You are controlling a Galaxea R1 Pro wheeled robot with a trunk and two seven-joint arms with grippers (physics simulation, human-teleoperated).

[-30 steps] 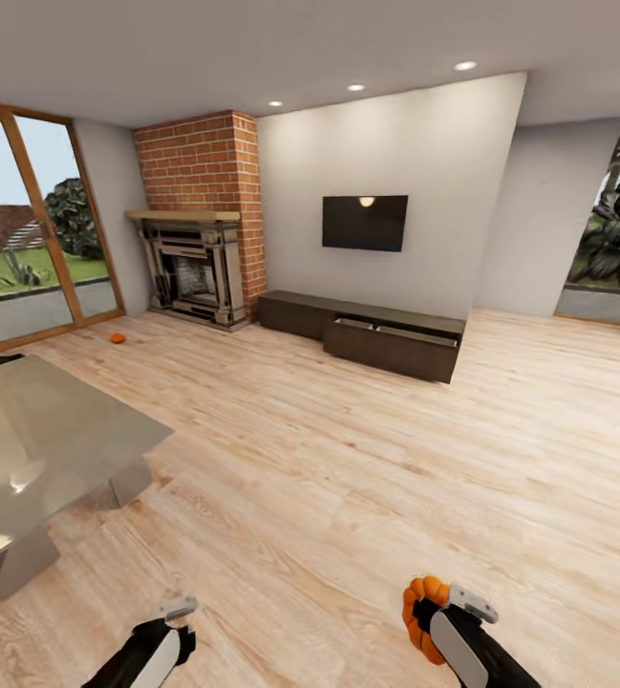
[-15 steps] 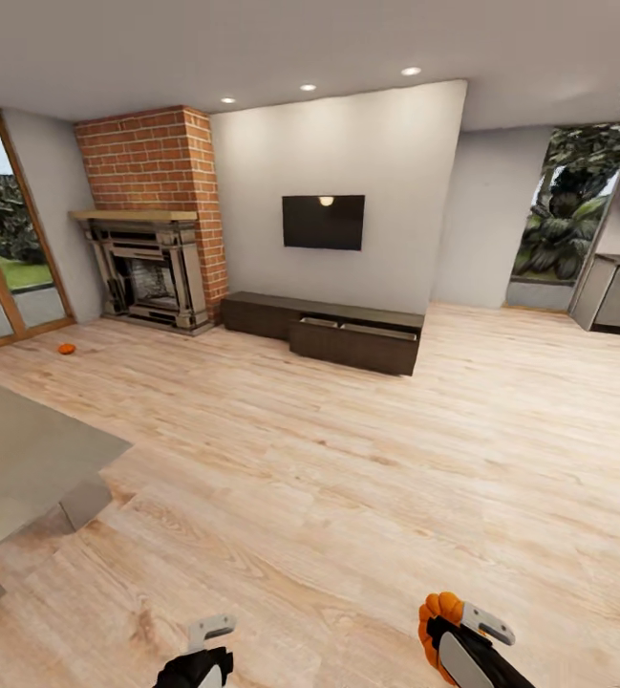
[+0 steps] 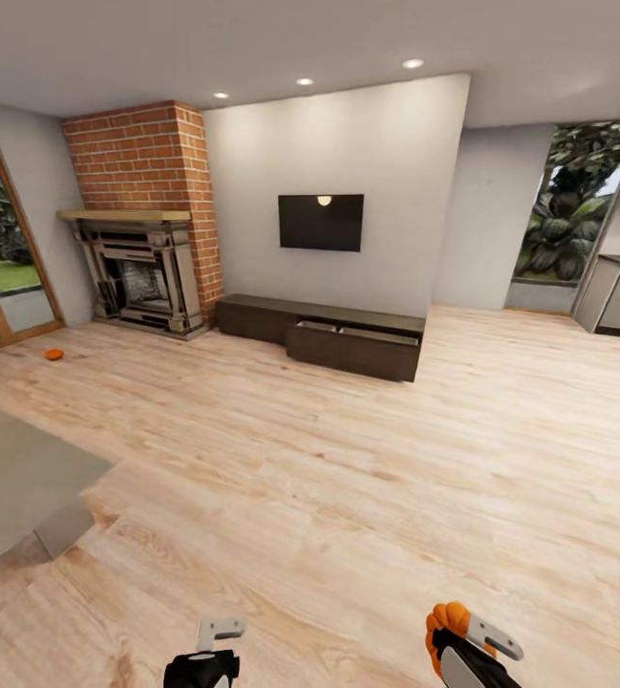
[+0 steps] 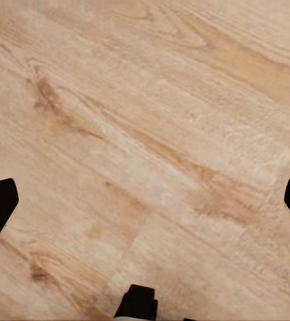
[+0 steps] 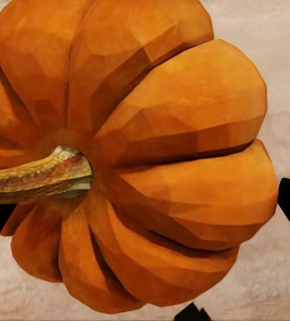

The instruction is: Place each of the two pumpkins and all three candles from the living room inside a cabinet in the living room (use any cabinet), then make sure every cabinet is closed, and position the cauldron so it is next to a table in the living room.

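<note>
A wide wooden floor [image 3: 348, 478] fills the room. On the far wall under the television [image 3: 321, 222] stands the cabinet [image 3: 319, 334], its drawer pulled out. The table [image 3: 13, 478] corner sits near left. The right gripper [image 3: 462, 640] is clamped on a pumpkin [image 5: 138, 154]; the left gripper [image 3: 216, 642] hangs spread apart, holding nothing. A second pumpkin [image 3: 53, 354] lies far left by the fireplace [image 3: 142, 272].

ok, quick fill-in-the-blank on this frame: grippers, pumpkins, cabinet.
1. The right gripper is shut on a ____.
2. The other pumpkin lies on the floor near the ____.
3. The cabinet under the TV has its drawer ____.
4. The left gripper holds ____.

Missing: pumpkin; fireplace; open; nothing
</note>
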